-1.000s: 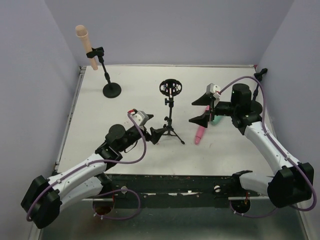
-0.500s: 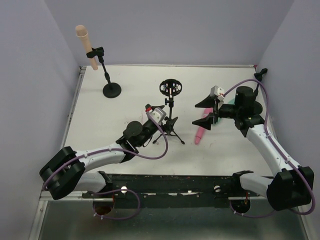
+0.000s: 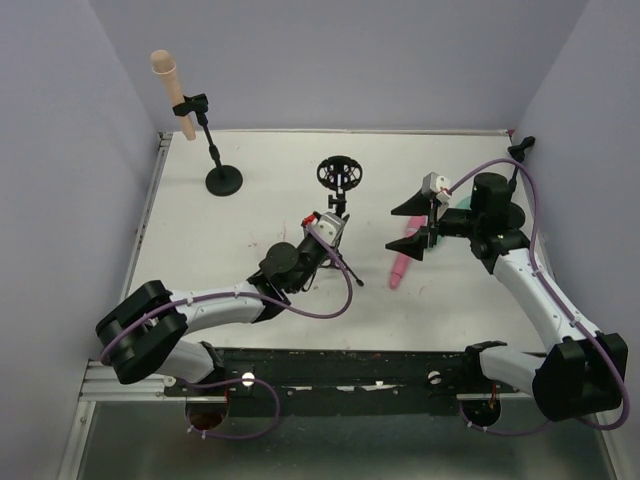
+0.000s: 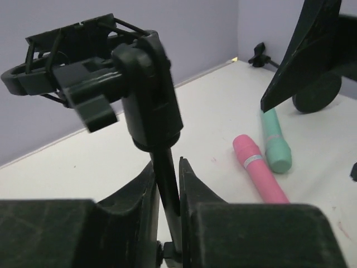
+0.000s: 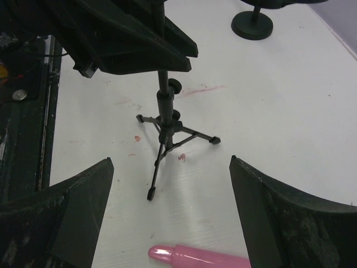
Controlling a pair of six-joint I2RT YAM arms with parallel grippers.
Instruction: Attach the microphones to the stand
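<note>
Centrally on the white desk (image 3: 200,250), the left gripper (image 4: 167,195) is closed on the thin pole of the tripod stand (image 5: 166,131), its fingers (image 4: 142,195) pressing the pole from either side just below the joint that carries the black ring-shaped shock mount (image 3: 339,174). The mount holds no microphone.

The right gripper (image 3: 410,225) hangs spread wide and holds nothing, to the right of the tripod and above the desk. In the right wrist view the tip of the pink microphone (image 3: 399,268) shows below and between its fingers. The pink microphone lies flat on the desk between the tripod and the right arm, with a pale band around it near its rounded head. The teal microphone (image 4: 276,146) lies just beside it, also banded, their heads side by side. No lettering can be read on either band.

The peach microphone (image 3: 170,90) is clipped, slightly tilted, into the round-base stand (image 3: 224,181) near the far left corner.

Lilac walls (image 3: 350,60) close the desk on the left, back and right. A wide bare stretch runs between the round-base stand and the tripod, and another along the far edge behind the shock mount. A small black object (image 3: 521,147) sits at the far right corner. Faint red smudges (image 5: 198,89) mark the desk around the tripod's feet.
</note>
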